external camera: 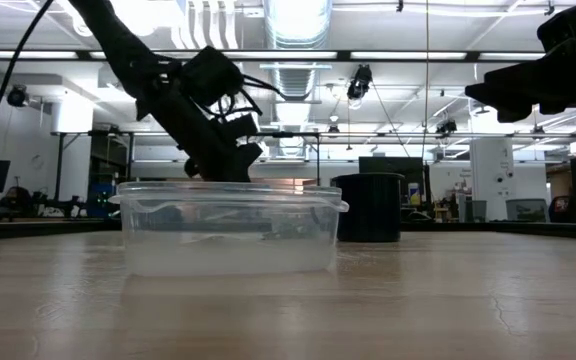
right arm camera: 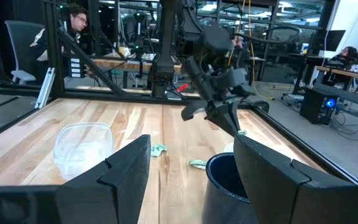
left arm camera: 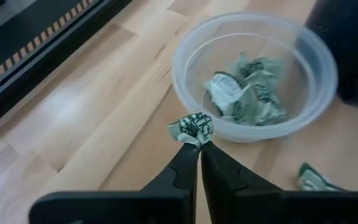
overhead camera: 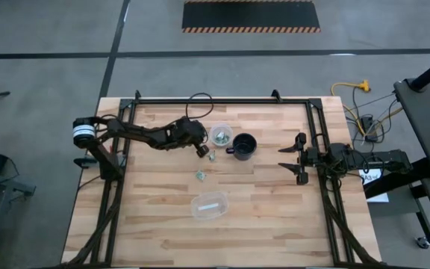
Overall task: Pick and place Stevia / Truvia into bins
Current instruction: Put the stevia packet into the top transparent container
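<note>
My left gripper (left arm camera: 199, 148) is shut on a small green-and-white Stevia packet (left arm camera: 191, 127), just short of the round clear cup (left arm camera: 185, 81), which is the bin. Several crumpled packets (left arm camera: 244, 93) lie in the cup. In the high view the left gripper (overhead camera: 201, 152) hangs left of the cup (overhead camera: 221, 135) and the black mug (overhead camera: 244, 145). Two loose packets (overhead camera: 212, 156) (overhead camera: 200, 175) lie flat on the table. My right gripper (overhead camera: 290, 158) waits open at the table's right side. My left gripper pinches the packet's near edge (left arm camera: 194, 139) between its two fingertips. The fingers slant down from the table's left side. The crumpled packet sticks out past the tips and is lifted clear of the table.
An oval clear tub (overhead camera: 209, 205) stands nearer the table's front edge, below the loose packets. The black mug (left arm camera: 353, 50) stands right beside the cup. A black frame (overhead camera: 122, 142) runs along the table's left, far and right edges.
</note>
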Controlling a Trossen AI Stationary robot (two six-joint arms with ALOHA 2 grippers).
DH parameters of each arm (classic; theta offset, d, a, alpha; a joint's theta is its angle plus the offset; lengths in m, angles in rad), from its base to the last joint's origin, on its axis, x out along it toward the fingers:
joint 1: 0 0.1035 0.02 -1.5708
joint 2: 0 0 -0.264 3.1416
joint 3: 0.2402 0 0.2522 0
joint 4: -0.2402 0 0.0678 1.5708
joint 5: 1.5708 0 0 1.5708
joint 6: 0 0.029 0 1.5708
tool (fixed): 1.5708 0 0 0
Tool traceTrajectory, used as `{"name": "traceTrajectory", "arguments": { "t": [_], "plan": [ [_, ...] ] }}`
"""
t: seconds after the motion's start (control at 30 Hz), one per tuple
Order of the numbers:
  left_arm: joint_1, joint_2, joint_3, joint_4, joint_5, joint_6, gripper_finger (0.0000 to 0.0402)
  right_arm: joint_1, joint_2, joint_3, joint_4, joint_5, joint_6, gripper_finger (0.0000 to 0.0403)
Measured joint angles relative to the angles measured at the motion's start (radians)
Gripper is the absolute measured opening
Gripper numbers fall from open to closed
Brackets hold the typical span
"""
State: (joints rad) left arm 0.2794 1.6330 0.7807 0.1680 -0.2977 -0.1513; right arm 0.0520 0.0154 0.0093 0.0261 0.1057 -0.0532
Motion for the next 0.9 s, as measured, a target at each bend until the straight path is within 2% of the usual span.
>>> {"name": "traceTrajectory", "arguments": {
  "t": [0.3, 0.57, 0.9],
  "plan": [
    [-0.023, -0.021, 0.002, 0.014, -0.018, 0.000, 0.0000, 0.000, 0.000, 0.000, 0.000, 0.000, 0.000, 0.0221],
    [-0.054, -0.018, 0.004, 0.174, 0.033, 0.009, 0.0000, 0.000, 0.000, 0.000, 0.000, 0.000, 0.000, 0.0221],
    [-0.053, -0.017, 0.003, 0.238, 0.036, 0.007, 0.0000, 0.000, 0.000, 0.000, 0.000, 0.000, 0.000, 0.0221]
  ]
}}
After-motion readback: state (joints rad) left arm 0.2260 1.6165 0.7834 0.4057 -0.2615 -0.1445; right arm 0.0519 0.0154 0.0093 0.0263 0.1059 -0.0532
